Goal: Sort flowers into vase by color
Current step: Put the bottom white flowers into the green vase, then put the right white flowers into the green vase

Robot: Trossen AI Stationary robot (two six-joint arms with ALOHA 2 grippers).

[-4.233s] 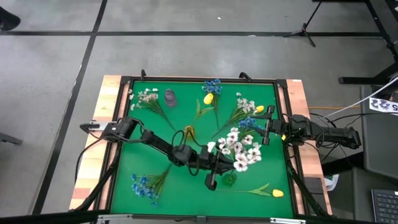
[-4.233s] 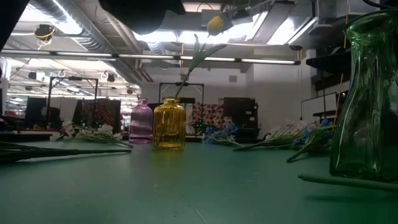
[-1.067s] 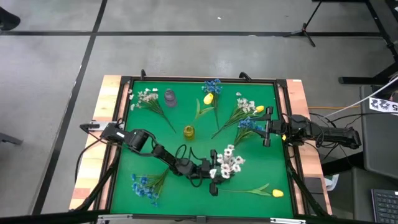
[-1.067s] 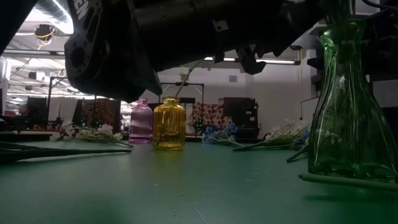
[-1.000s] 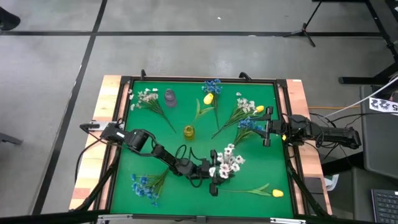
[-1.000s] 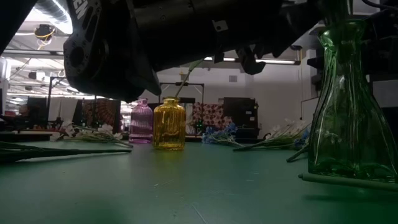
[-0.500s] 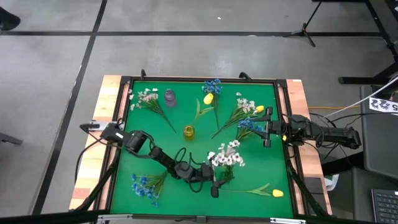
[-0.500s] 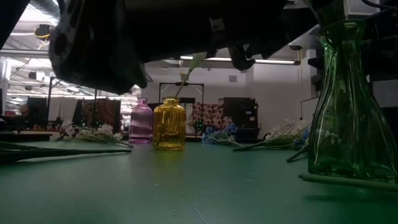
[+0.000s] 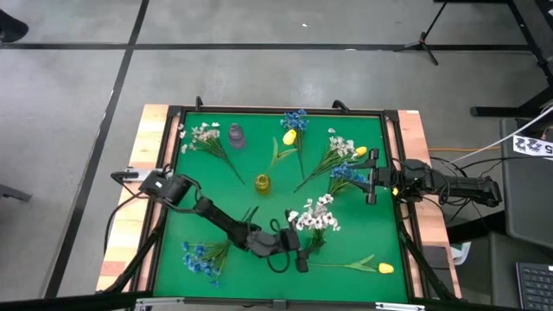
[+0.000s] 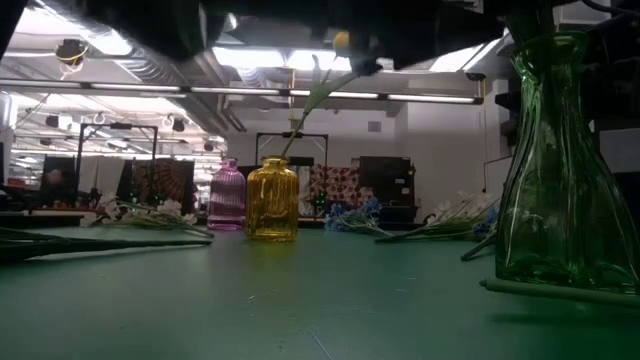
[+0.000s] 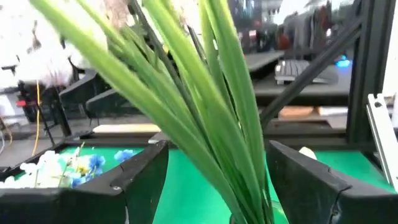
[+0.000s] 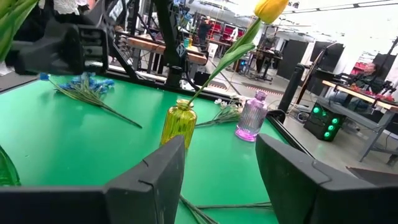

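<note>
The left gripper [image 9: 298,256], jaws open, sits low-centre beside the white flowers [image 9: 314,216], whose stems [image 11: 205,118] rise between its jaws, while the right gripper [image 9: 370,177] waits open at the right.

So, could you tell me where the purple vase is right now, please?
In the high view the purple vase stands near the mat's far edge on the left side, between a white sprig and the blue flowers, behind the yellow vase.

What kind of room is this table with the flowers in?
Probably a robotics lab or workshop: metal racks and equipment benches stand behind the green table, under bare ceiling ducts.
</note>
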